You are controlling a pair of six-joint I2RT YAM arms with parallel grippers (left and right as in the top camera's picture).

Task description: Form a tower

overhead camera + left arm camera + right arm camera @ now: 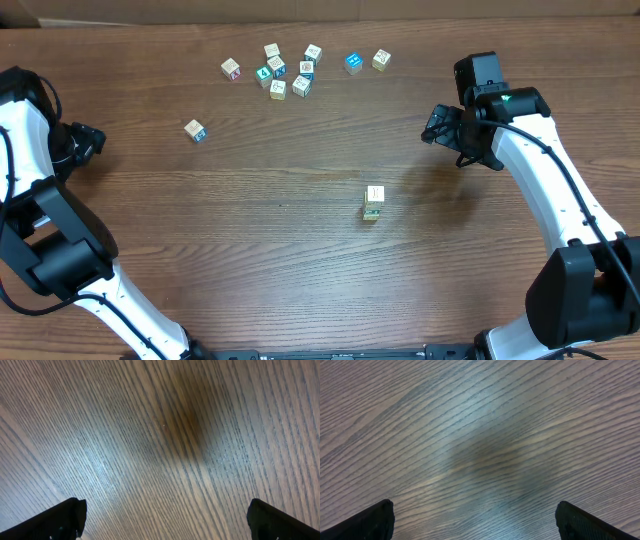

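Overhead: desk (pixel 250 260) with open wood all round tower (pixel 373 202), standing centre-right; loose cubes (pixel 290 70) bunched near far edge; left tool (pixel 95 138) by left edge, right tool (pixel 432 128) beyond and right of tower, both well apart from it. Left wrist: fingertips (pixel 60 520) spread wide, empty, above bare grain. Right wrist: fingertips (pixel 370 522) likewise wide, gripping nothing.

The overhead camera looks down at a slant on a wide stretch of tabletop (pixel 300 250). The cameras at the left pincer (pixel 165 514) and right pincer (pixel 474 514) face that same wood at close range.
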